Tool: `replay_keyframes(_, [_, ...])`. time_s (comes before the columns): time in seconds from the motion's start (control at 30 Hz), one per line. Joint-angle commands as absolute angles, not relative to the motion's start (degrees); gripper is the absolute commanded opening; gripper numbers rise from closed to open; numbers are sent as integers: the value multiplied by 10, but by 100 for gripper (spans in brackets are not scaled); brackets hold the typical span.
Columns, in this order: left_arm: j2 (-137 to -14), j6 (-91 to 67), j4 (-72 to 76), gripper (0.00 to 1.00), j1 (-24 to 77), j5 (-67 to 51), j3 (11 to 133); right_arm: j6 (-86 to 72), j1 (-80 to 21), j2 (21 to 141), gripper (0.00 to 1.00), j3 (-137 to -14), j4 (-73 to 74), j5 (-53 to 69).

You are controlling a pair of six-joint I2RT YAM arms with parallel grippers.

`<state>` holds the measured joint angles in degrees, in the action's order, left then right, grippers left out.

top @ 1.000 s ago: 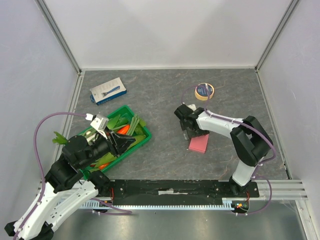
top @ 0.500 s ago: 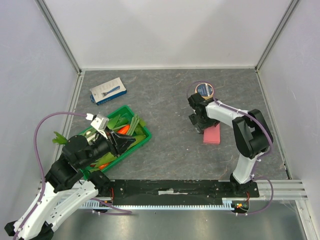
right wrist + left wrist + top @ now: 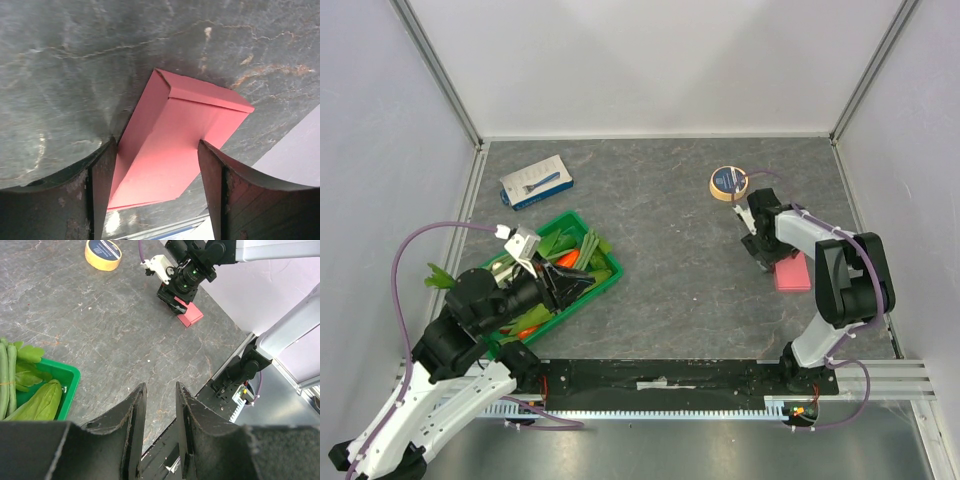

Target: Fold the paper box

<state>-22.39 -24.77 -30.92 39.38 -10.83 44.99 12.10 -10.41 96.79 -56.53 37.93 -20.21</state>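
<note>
Salmon-pink card fills the middle of my right wrist view. The paper box slants from lower left to upper right of the frame and is already formed into a long rectangular shell. Its far end flap is turned in, and it lies on the grey stone-patterned table. My right pincer is spread wide and straddles it with a finger against each long side, so I judge I have hold of it across its width. The near end is in view between my fingers, but I cannot tell whether it is closed. In the overhead view the box sits right of centre, to the lower right of the tape roll. My left pincer is well apart at lower left, above the green crate. Its fingers have only a narrow gap between them and hold nothing, so it can give no help from there. The folding looks close to finished, and what remains is to move the box off to the right. The card is thin and hollow, so I should squeeze only lightly, or the long walls will bow in and the turned-in flap will spring out. After that I would keep the underside flat on the table, avoid scraping it sideways, open both fingers evenly and lift straight up.
</note>
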Motion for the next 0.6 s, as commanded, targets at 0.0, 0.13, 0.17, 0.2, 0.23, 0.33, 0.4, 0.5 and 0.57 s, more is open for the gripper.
replay_keyframes(0.0, [-219,-236,-274,36,395,-139,452,218,-63,970,71,-554,345,-213])
replay_keyframes(0.13, [-211,-232,-275,37,395,-140,449,261,-4,969,58,-555,337,-172])
replay_keyframes(0.17, [-210,-231,-276,37,395,-140,449,267,13,969,56,-549,330,-171])
replay_keyframes(0.2, [-211,-229,-275,37,395,-141,448,270,18,971,56,-548,325,-176])
replay_keyframes(0.23, [-211,-229,-275,37,395,-141,449,275,25,973,56,-547,322,-174])
replay_keyframes(0.33, [-212,-229,-272,37,395,-146,447,289,47,979,56,-542,306,-181])
replay_keyframes(0.4, [-214,-229,-270,37,395,-152,447,294,66,985,57,-547,296,-179])
replay_keyframes(0.5, [-215,-231,-271,37,395,-161,450,298,90,998,57,-562,291,-177])
replay_keyframes(0.57, [-214,-230,-272,36,396,-162,448,298,100,1011,57,-575,293,-177])
